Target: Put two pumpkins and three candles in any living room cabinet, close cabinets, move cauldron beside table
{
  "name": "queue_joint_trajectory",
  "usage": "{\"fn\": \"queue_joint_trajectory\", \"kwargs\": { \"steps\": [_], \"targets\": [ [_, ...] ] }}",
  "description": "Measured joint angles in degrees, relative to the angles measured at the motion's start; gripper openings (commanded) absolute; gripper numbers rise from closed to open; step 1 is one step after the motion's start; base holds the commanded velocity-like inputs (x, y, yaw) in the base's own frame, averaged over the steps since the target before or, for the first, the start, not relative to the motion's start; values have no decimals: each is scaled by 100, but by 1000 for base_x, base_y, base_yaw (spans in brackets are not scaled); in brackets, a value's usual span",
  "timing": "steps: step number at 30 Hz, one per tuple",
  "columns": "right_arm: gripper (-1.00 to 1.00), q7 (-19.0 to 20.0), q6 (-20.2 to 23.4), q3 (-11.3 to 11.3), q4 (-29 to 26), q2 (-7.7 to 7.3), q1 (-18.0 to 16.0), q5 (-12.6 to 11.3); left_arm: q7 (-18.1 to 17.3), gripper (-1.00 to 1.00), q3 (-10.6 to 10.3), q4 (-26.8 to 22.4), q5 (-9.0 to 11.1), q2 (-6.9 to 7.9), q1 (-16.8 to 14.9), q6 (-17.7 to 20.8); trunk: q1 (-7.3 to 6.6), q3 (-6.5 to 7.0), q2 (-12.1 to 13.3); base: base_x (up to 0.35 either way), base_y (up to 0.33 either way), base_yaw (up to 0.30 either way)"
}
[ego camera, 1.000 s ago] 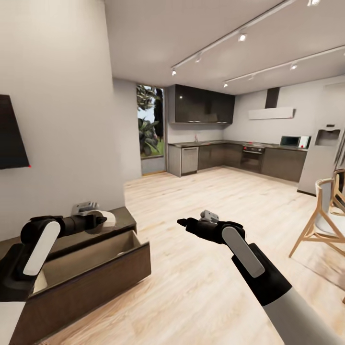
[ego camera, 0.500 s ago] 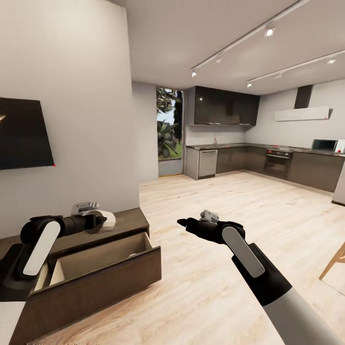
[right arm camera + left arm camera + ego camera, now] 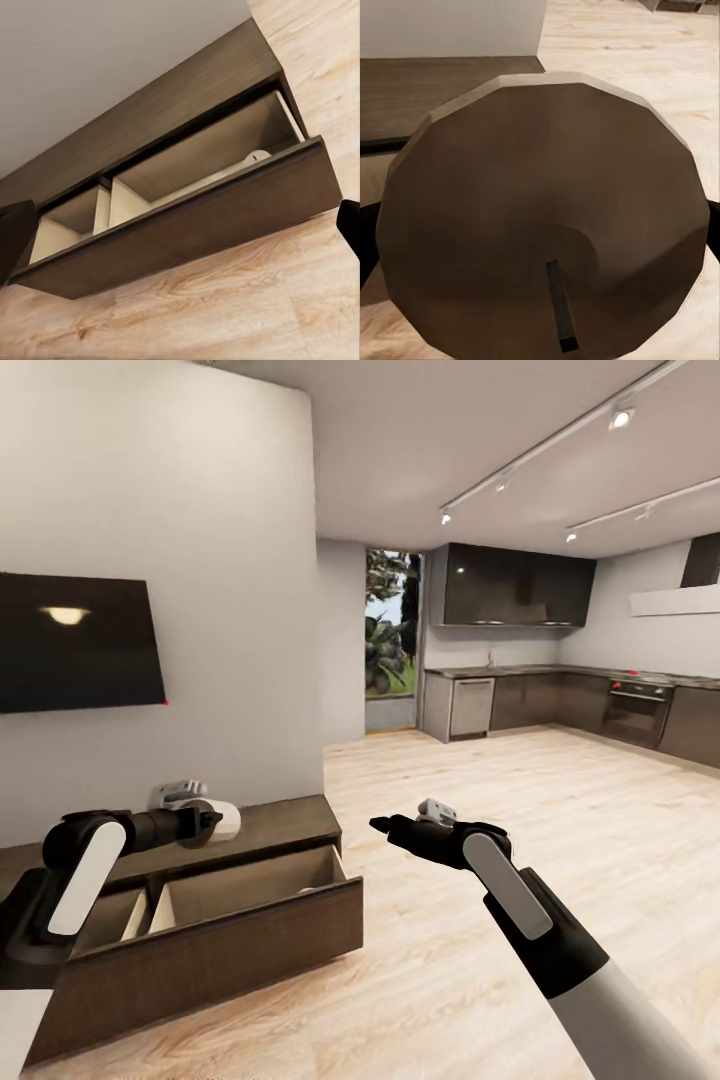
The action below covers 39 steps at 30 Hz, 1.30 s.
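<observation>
A dark wall screen (image 3: 75, 642) hangs left; kitchen units (image 3: 560, 705) stand far right.

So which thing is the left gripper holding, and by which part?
The left gripper holds a candle by its round side, wick end facing the wrist camera. The right gripper holds nothing.

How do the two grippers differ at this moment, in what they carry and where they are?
The left gripper holds a candle above the cabinet; the right gripper holds nothing visible. The left one is over the cabinet's top, while the right one hangs over the wooden floor beside the open drawer. Both point inward at similar height.
</observation>
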Motion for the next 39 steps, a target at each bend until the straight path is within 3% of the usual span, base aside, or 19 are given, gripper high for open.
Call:
{"fn": "queue_joint_trajectory", "kwargs": {
  "steps": [23, 29, 33, 39],
  "targets": [
    [100, 0, 1, 0, -2, -8, 2, -8, -57, -100, 11, -1, 68, 30, 1, -1, 0, 124, 0, 0, -103, 247],
    [100, 0, 3, 0, -8, -9, 2, -9, -485, -100, 15, -15, 275, 46, 3, -3, 0, 157, 0, 0, -18, 244],
    [100, 0, 8, 4, -14, -7, -2, -8, -854, -100, 14, -17, 291, 46, 5, -1, 0, 173, 0, 0, -3, 151],
    [100, -23, -5, 20, -57, 0, 2, -1, -970, -100, 11, -11, 315, 44, 2, -1, 0, 178, 0, 0, -18, 31]
  ]
}}
